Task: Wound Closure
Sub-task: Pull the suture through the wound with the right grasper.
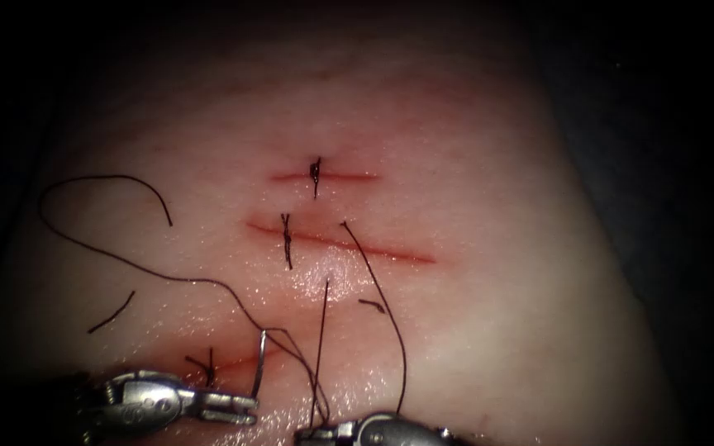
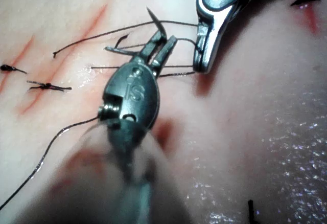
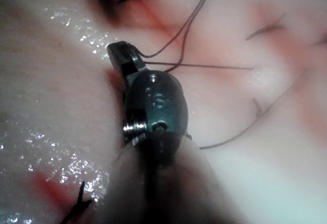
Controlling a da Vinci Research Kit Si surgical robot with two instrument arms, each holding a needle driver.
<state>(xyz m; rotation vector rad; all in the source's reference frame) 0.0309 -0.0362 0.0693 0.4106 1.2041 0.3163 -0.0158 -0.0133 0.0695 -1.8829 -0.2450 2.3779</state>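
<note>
**Needle held low, threads crowded**

The left tool (image 1: 237, 406) has its jaws clamped on the needle (image 1: 258, 363) around its middle. The needle stands clear above the tissue (image 1: 497, 330), near the bottom cut (image 1: 221, 362). The right tool (image 1: 316, 432) pinches the thread (image 1: 321, 347). The threads sit close together, so they might tangle.

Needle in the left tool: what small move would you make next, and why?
Probably ease the right tool away a little to take up slack. The left tool holds the needle around its middle, clear of the tissue. The right tool's jaws seem shut on the thread, which lies in a long loose loop left of the cuts.
</note>
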